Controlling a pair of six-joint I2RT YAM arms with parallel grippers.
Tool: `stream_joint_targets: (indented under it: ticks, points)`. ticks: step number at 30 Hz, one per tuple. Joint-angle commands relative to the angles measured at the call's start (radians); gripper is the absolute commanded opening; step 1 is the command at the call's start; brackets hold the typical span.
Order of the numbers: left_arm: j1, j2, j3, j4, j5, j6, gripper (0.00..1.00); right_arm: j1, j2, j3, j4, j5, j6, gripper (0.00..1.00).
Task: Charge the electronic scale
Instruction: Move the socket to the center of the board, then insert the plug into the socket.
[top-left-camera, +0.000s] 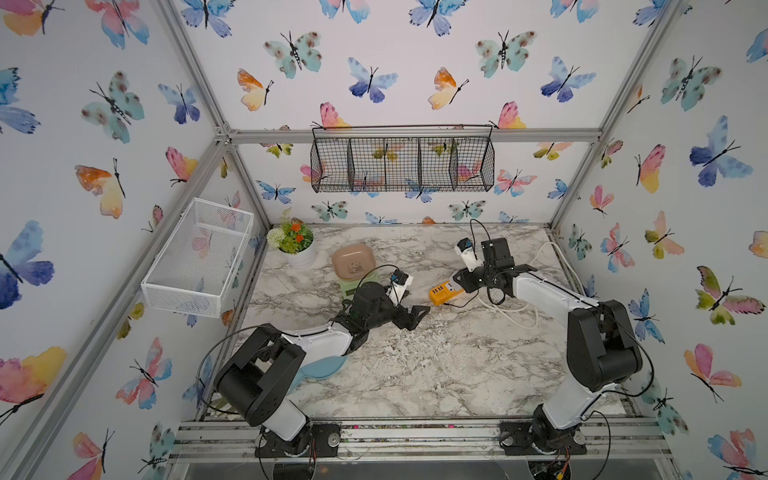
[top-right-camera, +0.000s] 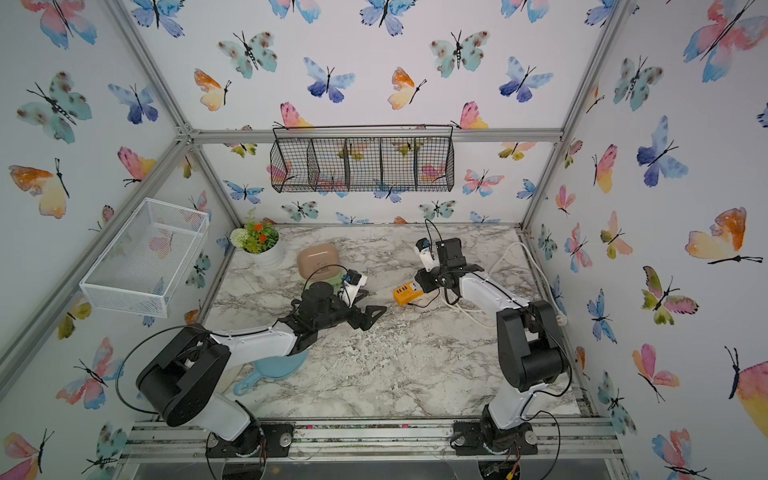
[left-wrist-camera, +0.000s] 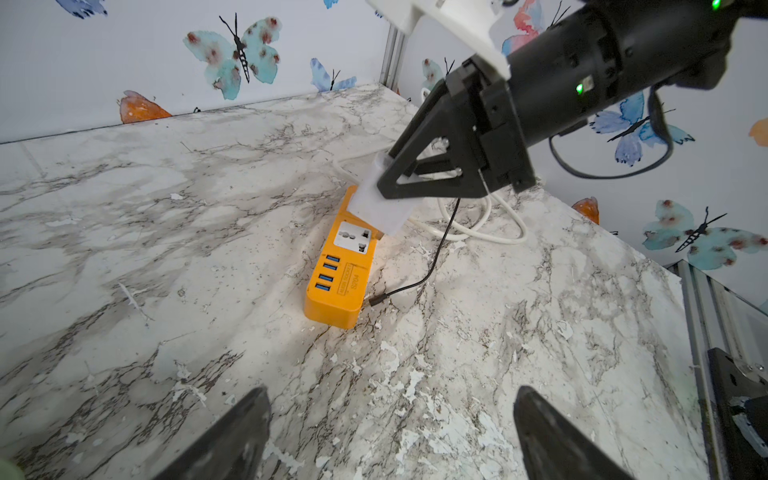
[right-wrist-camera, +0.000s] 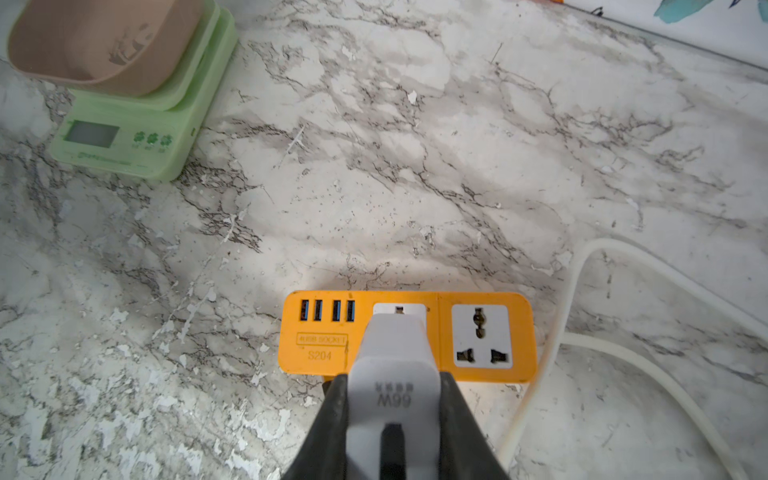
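Right pincer (right-wrist-camera: 392, 378) clamps the white charger (right-wrist-camera: 395, 345) (over the orange power strip (right-wrist-camera: 320, 332)); left pincer (left-wrist-camera: 390, 395) gapes, empty.

Charger (right-wrist-camera: 392, 365) between fingers (right-wrist-camera: 330, 432), at power strip (right-wrist-camera: 318, 353)

2 overhead views, 2 wrist close-ups.

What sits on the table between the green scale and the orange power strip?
Nothing: the right wrist view shows only bare marble tabletop between the electronic scale and the orange power strip.
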Motion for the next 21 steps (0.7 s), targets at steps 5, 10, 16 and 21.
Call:
stream_joint_targets:
  ticks: [5, 10, 16, 21]
  points:
    - [0.000, -0.055, -0.020, 0.009, 0.042, 0.007, 0.91, 0.011, 0.038, 0.011, 0.014, 0.037, -0.027, 0.02]
    - [0.000, -0.053, -0.044, 0.031, 0.052, -0.001, 0.91, 0.015, 0.035, 0.029, 0.021, 0.012, -0.006, 0.02]
    - [0.000, -0.049, -0.051, 0.049, 0.049, -0.002, 0.91, 0.033, 0.031, 0.045, 0.021, 0.001, 0.004, 0.02]
    - [0.000, -0.049, -0.052, 0.050, 0.052, -0.004, 0.91, 0.039, 0.021, 0.064, 0.008, -0.005, 0.013, 0.02]
